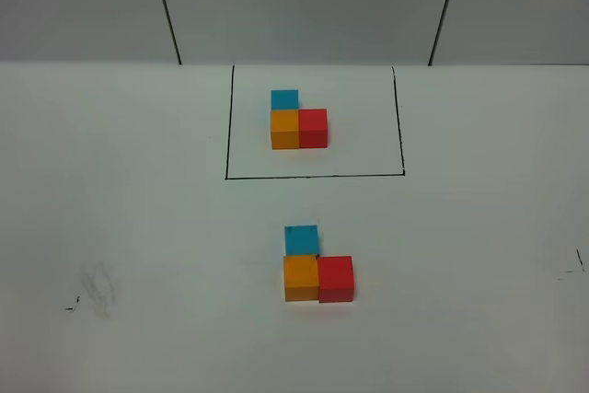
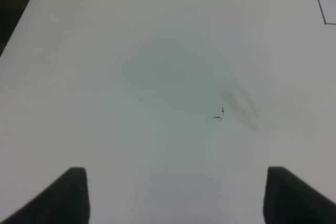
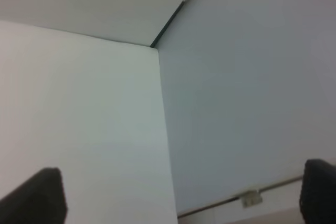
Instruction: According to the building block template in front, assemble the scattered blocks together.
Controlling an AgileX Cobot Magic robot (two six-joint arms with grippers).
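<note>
A white counter [image 1: 138,227] filled most of the exterior high frame, with pale wall panels [image 1: 304,2] across the top, split by dark seams. At lower left of that frame a grey smudge [image 1: 97,287] and a small black mark lay on the counter; further small black marks showed at the far right edge. In the upper centre a black outlined rectangle [image 1: 226,126], open toward the wall, enclosed the template: a blue block [image 1: 284,98] behind an orange block [image 1: 284,128], with a red block [image 1: 313,127] touching the orange one on its right. Below it, lower centre and outside the outline, the assembled set repeated that L shape: a second blue block [image 1: 301,239] touching a second orange block [image 1: 301,278], and a second red block [image 1: 336,278] pressed to the orange one's right side. Neither arm appeared in this high view. In the left wrist view the left hand [image 2: 176,195] was half open, its two dark fingertips in the lower corners, nothing between them, above bare counter with the smudge. In the right wrist view the right hand [image 3: 181,195] was spread wide and held nothing, pointing at a corner of pale wall panels.
</note>
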